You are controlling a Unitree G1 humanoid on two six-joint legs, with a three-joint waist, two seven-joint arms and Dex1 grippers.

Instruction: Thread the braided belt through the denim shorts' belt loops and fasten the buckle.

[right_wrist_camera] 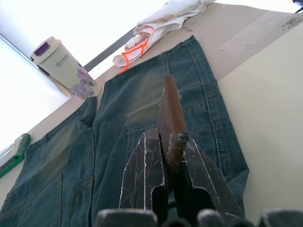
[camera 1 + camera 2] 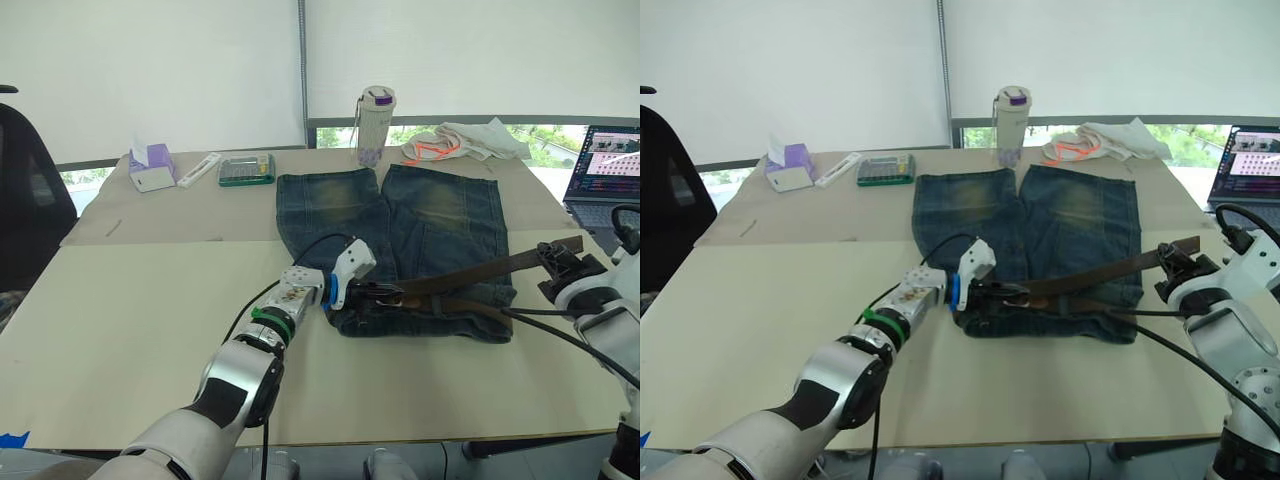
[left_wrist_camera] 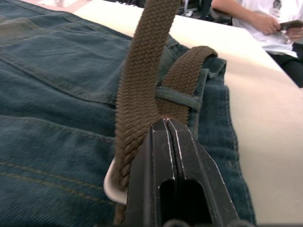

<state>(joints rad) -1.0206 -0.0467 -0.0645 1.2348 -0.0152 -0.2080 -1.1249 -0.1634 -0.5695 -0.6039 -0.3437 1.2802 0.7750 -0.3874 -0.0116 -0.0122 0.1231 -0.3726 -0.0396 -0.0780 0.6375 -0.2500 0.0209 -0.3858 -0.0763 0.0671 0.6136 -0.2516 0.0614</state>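
The denim shorts (image 2: 430,215) lie flat on the table with the waistband nearest me. The braided belt (image 2: 470,272) runs along the waistband under a belt loop (image 3: 177,97), and a second stretch rises slanting to the right. My left gripper (image 2: 378,294) is shut at the waistband's left end. The strap passes beside its fingers (image 3: 165,161), not between their tips. A pale silvery piece, seemingly the buckle (image 3: 112,185), shows next to them. My right gripper (image 2: 553,262) hovers off the shorts' right side, shut on the belt's end (image 1: 169,111).
A lidded cup (image 2: 375,125), a white cloth with orange cord (image 2: 465,142), a green case with a clear lid and a tissue box (image 2: 150,167) stand along the far side. A laptop (image 2: 605,170) sits at the right, a black chair (image 2: 25,190) at the left. A seated person (image 3: 265,23) is beyond the table.
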